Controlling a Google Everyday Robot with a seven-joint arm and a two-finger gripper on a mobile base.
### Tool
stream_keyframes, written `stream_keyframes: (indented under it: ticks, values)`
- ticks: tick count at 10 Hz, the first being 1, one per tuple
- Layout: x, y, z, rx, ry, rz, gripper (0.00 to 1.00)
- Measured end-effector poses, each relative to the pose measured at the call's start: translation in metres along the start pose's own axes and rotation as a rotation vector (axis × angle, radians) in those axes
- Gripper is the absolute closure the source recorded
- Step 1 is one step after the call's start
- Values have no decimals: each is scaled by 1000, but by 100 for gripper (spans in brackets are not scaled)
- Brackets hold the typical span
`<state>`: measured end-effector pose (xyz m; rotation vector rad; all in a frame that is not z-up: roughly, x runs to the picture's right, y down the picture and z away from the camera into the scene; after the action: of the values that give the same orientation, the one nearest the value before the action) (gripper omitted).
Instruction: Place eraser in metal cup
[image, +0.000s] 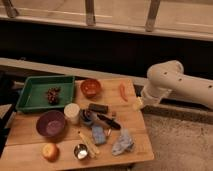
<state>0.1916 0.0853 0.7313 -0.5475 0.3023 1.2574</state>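
Note:
The eraser (98, 107), a dark flat block, lies on the wooden table (135, 122) just in front of the orange bowl (90, 87). The metal cup (81, 151), small and shiny, stands near the table's front edge, left of centre. My gripper (137, 104) is at the end of the white arm (170, 82), over the table's right edge, to the right of the eraser and well away from the cup. It holds nothing that I can see.
A green tray (30, 102) holding a dark clump sits at the back left. A white cup (72, 112), purple bowl (50, 123), orange fruit (50, 151), grey-blue container (87, 117), black-handled tool (107, 121), blue sponge (98, 134), grey cloth (122, 141) and red-orange vegetable (122, 92) crowd the table.

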Motion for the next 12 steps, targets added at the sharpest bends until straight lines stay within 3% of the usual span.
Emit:
stream_keyframes:
  ticks: [3,5,10,12]
  values:
    - [-39,65,-1,-6,-48,-136,26]
    - [-61,104,-3,-46,-78,-215,26]
    - [-60,102,-1,-50,-88,-221,26]
    - [-65,122,16,-82,-122,-260,26]
